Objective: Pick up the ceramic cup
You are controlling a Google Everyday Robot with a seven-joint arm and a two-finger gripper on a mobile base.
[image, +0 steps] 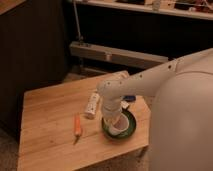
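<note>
The ceramic cup [120, 129] is small and white. It sits inside a wide dark-green bowl [131, 126] near the right front of the wooden table [50, 145]. My gripper [114, 119] hangs straight down from the white arm [145, 82], right at the cup's left rim inside the bowl. The arm hides part of the cup and the back of the bowl.
A long white remote-like object [92, 103] lies just left of the arm. An orange carrot-like item [77, 125] lies left of the bowl. A small dark item [125, 104] sits behind the bowl. My white body [185, 125] fills the right side. A dark cabinet [30, 45] stands behind the table.
</note>
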